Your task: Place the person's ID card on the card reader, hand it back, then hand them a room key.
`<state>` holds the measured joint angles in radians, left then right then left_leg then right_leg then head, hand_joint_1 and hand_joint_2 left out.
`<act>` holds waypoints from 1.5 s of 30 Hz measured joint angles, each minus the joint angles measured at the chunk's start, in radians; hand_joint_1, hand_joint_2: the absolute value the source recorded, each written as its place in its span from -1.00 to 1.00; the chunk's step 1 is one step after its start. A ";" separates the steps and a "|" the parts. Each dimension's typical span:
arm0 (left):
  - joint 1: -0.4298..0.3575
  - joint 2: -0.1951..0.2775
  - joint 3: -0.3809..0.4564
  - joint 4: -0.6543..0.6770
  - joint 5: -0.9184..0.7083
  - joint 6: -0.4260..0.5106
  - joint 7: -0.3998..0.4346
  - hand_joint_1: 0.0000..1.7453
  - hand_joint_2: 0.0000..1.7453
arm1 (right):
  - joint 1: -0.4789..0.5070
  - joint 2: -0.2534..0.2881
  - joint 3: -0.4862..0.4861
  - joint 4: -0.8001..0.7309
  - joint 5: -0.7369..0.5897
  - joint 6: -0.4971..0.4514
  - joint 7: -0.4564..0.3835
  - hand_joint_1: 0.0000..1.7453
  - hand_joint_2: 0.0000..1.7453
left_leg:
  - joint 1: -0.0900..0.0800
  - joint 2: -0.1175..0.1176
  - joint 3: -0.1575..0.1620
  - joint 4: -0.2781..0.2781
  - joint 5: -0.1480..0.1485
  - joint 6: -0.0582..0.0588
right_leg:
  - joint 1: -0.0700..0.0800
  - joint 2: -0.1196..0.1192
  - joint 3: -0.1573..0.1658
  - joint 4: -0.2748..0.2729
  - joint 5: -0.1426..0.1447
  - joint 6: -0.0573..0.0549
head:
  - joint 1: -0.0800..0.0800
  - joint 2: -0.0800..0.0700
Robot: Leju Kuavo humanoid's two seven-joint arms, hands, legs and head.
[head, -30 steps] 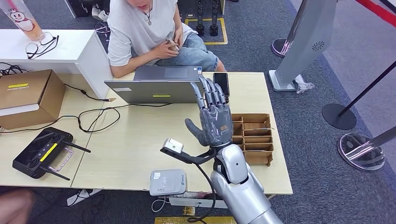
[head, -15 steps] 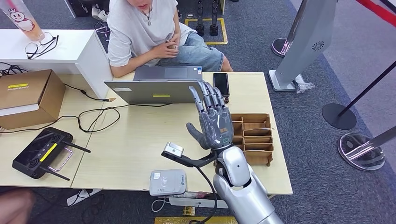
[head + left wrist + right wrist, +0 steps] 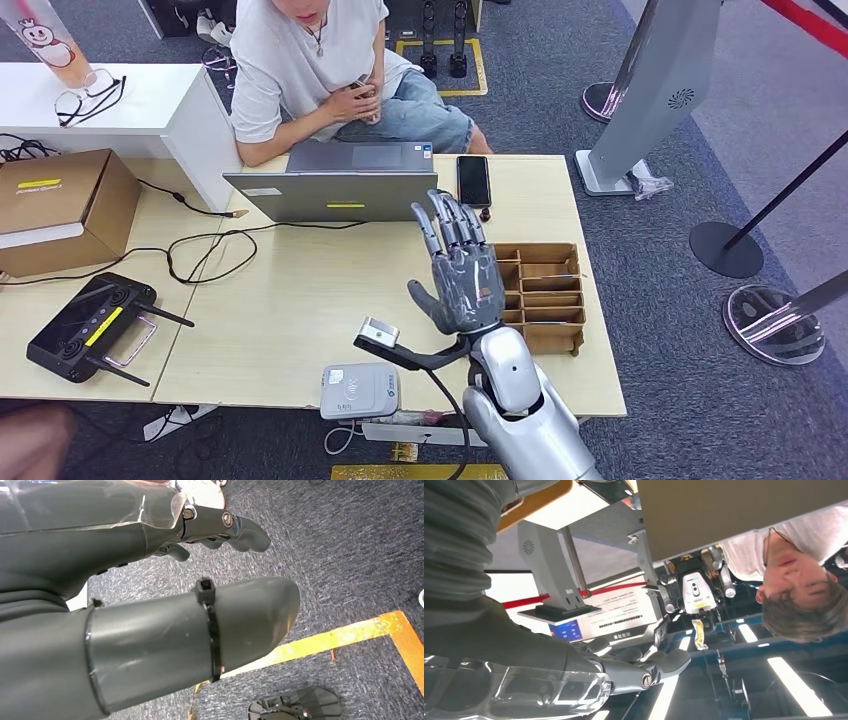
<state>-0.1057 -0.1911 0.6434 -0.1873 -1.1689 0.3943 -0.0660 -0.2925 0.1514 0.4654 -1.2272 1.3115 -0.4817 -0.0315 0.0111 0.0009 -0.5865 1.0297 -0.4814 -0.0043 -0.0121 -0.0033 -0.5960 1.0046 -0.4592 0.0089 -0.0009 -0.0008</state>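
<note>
Progress looks nil: right hand point(image 3: 458, 275) raised, spread and empty; card reader point(image 3: 359, 391) bare; person point(image 3: 310, 70) apparently holds something small.

- Your right hand point(image 3: 460, 268) is raised over the counter point(image 3: 300, 300) with fingers spread, holding nothing.
- Just to its right sits the wooden slotted tray point(image 3: 545, 295), blocking low travel that way.
- Ahead, between the hand and the person point(image 3: 320, 70), the open laptop point(image 3: 335, 185) stands as a wall; the phone point(image 3: 474, 180) lies flat beside it, leaving a lower gap at that corner.
- Left of the hand you have a broad bare stretch of counter, crossed farther left by a loose black cable point(image 3: 210, 250).
- The card reader point(image 3: 359, 390) sits at the near edge, beneath the wrist camera's arm.
- The controller point(image 3: 92, 328) and cardboard box point(image 3: 62, 210) are well apart, far left.
</note>
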 joint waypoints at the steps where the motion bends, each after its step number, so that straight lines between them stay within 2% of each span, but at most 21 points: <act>1: 0.000 0.000 0.000 0.000 0.000 0.000 0.000 -1.00 -1.00 | 0.002 -0.001 -0.001 0.000 0.003 0.001 0.002 -1.00 1.00 | 0.000 0.000 0.000 0.000 0.000 0.000 | 0.000 0.000 0.000 0.000 0.000 0.000 | 0.000 0.000; 14: 0.001 0.000 0.006 0.000 0.003 0.001 0.001 -1.00 -1.00 | 0.016 -0.018 -0.038 0.005 0.024 0.009 0.021 -1.00 1.00 | 0.000 0.000 0.000 0.000 0.000 0.000 | 0.000 0.000 0.000 0.000 0.000 0.000 | 0.000 0.000; 37: 0.001 0.000 0.007 0.000 0.006 0.005 -0.001 -1.00 -1.00 | 0.002 -0.035 -0.138 0.120 0.047 -0.006 0.045 -1.00 1.00 | 0.000 0.000 0.000 0.000 0.000 0.000 | 0.000 0.000 0.000 0.000 0.000 0.000 | 0.000 0.000; 45: 0.002 0.000 0.007 0.000 0.008 0.007 -0.010 -1.00 -1.00 | 0.007 -0.059 -0.188 0.080 0.080 0.063 0.062 -1.00 1.00 | 0.000 0.000 0.000 0.000 0.000 0.000 | 0.000 0.000 0.000 0.000 0.000 0.000 | 0.000 0.000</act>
<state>-0.1037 -0.1912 0.6504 -0.1873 -1.1605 0.4009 -0.0759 -0.2853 0.0922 0.2775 -1.1472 1.3914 -0.4185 0.0306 0.0110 0.0008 -0.5866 1.0298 -0.4814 -0.0043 -0.0122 -0.0034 -0.5960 1.0046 -0.4592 0.0089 -0.0009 -0.0008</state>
